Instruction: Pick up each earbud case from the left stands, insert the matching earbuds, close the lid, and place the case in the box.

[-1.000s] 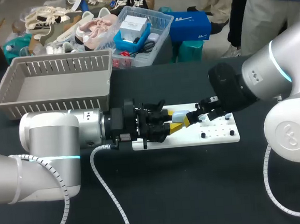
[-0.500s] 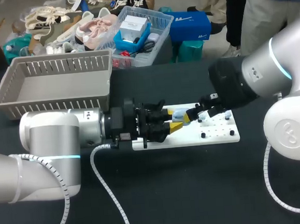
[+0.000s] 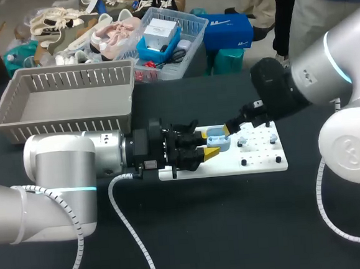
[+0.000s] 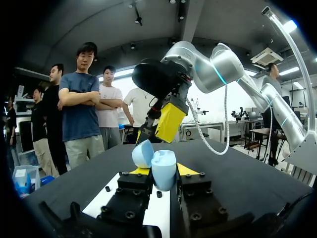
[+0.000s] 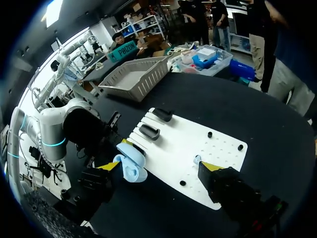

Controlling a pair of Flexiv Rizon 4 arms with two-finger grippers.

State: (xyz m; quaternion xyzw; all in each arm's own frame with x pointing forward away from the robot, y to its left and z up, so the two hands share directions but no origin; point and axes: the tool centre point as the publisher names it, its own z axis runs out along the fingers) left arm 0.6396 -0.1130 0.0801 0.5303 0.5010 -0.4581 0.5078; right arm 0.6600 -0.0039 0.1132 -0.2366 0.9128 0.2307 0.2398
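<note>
A black table (image 3: 237, 229) carries everything, and the white board (image 3: 263, 162) at its middle serves as landmark. Well beyond the board's left end stands the grey slatted box (image 3: 65, 97), where finished cases belong. My left arm (image 3: 57, 163) lies low and level, reaching to the board's left end. Its left gripper (image 3: 207, 143) is clamped from both sides on the pale blue earbud case (image 3: 218, 138), lid swung open (a steady holder for loading, I judge). My right arm (image 3: 325, 79) slopes down over the board's far side. The right gripper (image 3: 234, 126) hangs just beside the open case; it is released, its fingers apart. Two black stands (image 5: 148, 132) at the board's left end carry no case.
</note>
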